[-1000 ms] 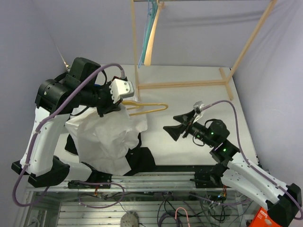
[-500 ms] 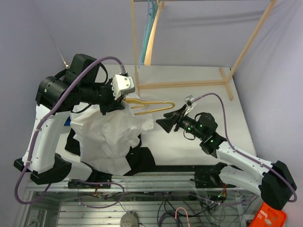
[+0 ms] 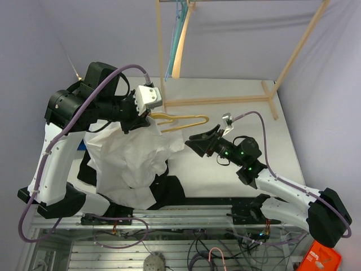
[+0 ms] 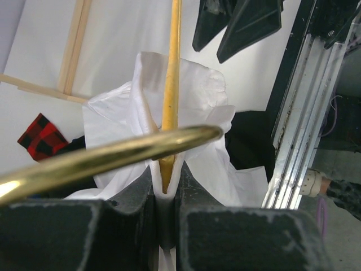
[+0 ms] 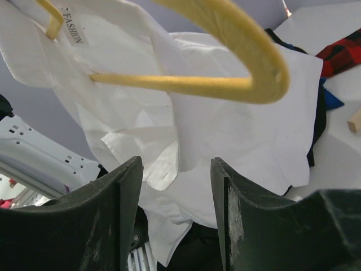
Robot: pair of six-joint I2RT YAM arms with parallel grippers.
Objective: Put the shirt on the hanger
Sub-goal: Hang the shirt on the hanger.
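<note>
The white shirt (image 3: pixel 127 161) hangs bunched from my left gripper (image 3: pixel 139 119), which is raised above the table's left side. In the left wrist view that gripper (image 4: pixel 165 176) is shut on a fold of shirt fabric (image 4: pixel 197 107) wrapped round the yellow hanger (image 4: pixel 172 68). The hanger (image 3: pixel 183 123) sticks out to the right, its rounded end bare. My right gripper (image 3: pixel 190 142) sits just right of the shirt's edge, below the hanger's end. Its jaws (image 5: pixel 176 172) stand open with nothing between them; shirt (image 5: pixel 225 141) and hanger (image 5: pixel 237 28) lie just beyond.
A black garment (image 3: pixel 169 189) lies under the shirt, with a red plaid cloth (image 4: pixel 42 135) beside it. A wooden rack frame (image 3: pixel 217 100) stands at the back, a teal hanger and a pale wooden one (image 3: pixel 179 34) hanging from it. A metal rail (image 4: pixel 293 141) lines the near edge.
My right gripper has moved left and up to the shirt's edge below the hanger's end, its jaws narrowing. The left arm has lifted the hanger and shirt slightly up and right.
</note>
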